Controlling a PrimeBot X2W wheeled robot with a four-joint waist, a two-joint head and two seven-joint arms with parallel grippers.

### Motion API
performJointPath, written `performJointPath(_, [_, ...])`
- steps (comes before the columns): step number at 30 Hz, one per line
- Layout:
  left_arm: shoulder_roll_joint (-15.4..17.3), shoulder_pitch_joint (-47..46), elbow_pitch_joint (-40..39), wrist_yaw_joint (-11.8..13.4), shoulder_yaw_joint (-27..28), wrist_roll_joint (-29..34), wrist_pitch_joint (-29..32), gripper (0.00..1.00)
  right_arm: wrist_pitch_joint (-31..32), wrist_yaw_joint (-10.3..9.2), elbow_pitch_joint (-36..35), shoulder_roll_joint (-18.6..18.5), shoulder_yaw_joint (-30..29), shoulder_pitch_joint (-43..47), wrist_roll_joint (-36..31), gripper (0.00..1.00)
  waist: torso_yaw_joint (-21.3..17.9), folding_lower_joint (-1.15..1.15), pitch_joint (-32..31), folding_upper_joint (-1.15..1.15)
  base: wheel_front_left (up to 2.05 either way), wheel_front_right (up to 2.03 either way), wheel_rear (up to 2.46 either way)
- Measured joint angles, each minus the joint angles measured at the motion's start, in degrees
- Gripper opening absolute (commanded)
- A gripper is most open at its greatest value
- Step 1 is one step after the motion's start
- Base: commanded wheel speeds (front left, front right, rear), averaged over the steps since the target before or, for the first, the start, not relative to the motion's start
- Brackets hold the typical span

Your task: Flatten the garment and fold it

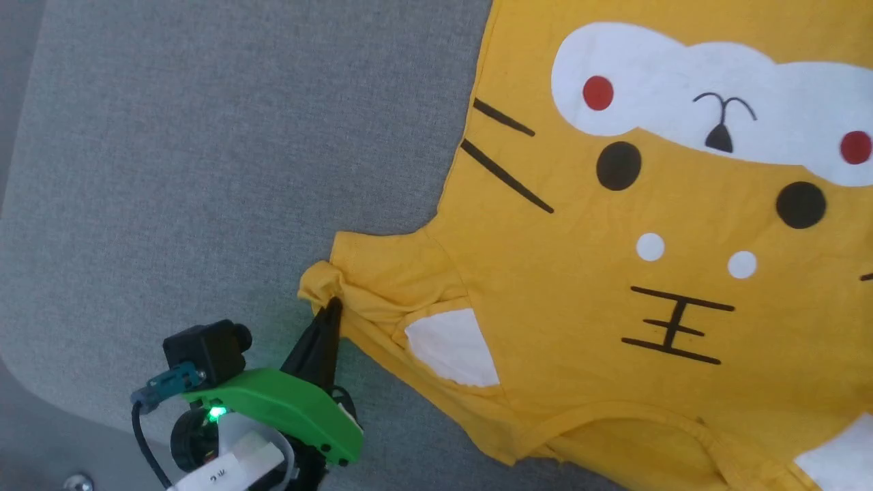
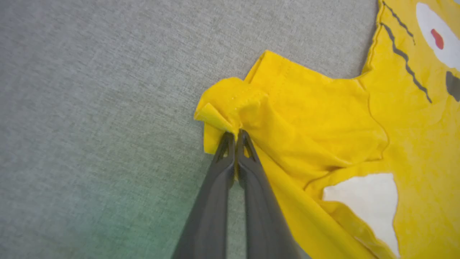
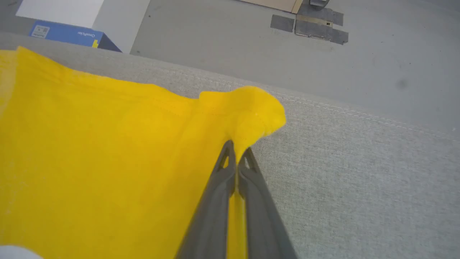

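Note:
The garment (image 1: 614,273) is a bright yellow T-shirt lying print-up on the grey cloth surface, its cartoon face with white patches, red dots and black stripes showing. My left gripper (image 1: 332,307) is shut on the bunched hem of the left sleeve (image 2: 237,108); in the left wrist view my fingers (image 2: 230,158) pinch yellow cloth at the tips. In the right wrist view my right gripper (image 3: 236,149) is shut on another yellow corner of the garment (image 3: 251,111), which bulges up beyond the fingertips near the surface's stitched edge.
The grey padded surface (image 1: 204,170) stretches wide to the left of the shirt, with its rounded corner at the lower left. Beyond its far edge lies grey floor (image 3: 359,64) with a blue box (image 3: 68,34) and dark tape patches (image 3: 309,25).

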Motion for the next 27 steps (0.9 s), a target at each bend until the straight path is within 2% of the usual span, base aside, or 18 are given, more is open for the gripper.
performJointPath(3, [0.86, 0.02, 1.97, 0.01, 0.8, -0.05, 0.37, 0.0, -2.45, 0.0, -1.46, -0.08, 0.82, 1.32, 3.88, 0.0, -0.77, 0.0, -2.61, 0.0, 0.0, 0.0, 0.0])
performJointPath(6, [1.6, 0.3, 3.64, 0.04, 1.67, -0.38, 0.81, 0.0, -3.43, 0.0, -4.99, -1.76, 3.57, 5.69, 7.42, 0.0, -1.89, 0.0, -5.75, 0.0, 0.0, 0.0, 0.0])
performJointPath(12, [2.8, 2.63, 5.48, 0.6, 3.68, -2.03, 0.92, 0.0, -3.69, 0.0, -14.6, -2.77, 5.78, 19.81, 14.88, 0.0, -5.65, 0.0, -12.77, 0.0, 0.0, 0.0, 0.0])
performJointPath(17, [3.36, 4.69, 6.0, 1.31, 4.79, -2.22, 0.9, 0.0, -3.33, 0.0, -22.81, -1.77, 4.27, 36.16, 19.14, 0.0, -10.41, -0.01, -17.89, 0.0, 0.0, 0.0, 0.0])
performJointPath(18, [3.37, 4.98, 6.21, 1.38, 4.88, -2.4, 0.8, 0.0, -3.3, 0.0, -23.86, -1.29, 3.67, 39.92, 19.36, 0.0, -11.5, -0.01, -18.81, 0.0, 0.0, 0.0, 0.0])
performJointPath(19, [3.45, 5.19, 6.8, 1.36, 5.06, -2.58, 0.53, 0.0, -3.58, 0.0, -25.98, 1.51, 1.23, 49.76, 19.98, 0.0, -14.33, -0.01, -21.19, 0.0, 0.0, 0.0, 0.0])
performJointPath(23, [3.46, 5.59, 7.67, 1.27, 4.89, -2.66, 0.38, 0.0, -3.71, 0.0, -26.81, 6.5, 0.4, 61.07, 20.38, 0.0, -17.16, -0.01, -24.3, 0.0, 0.0, 0.0, 0.0])
performJointPath(27, [3.38, 5.96, 8.48, 1.27, 4.7, -3.04, 0.14, 0.0, -3.68, 0.0, -25.01, 10.6, 1.29, 67.46, 20.51, 0.0, -19.25, -0.01, -26.45, 0.0, 0.0, 0.0, 0.0])
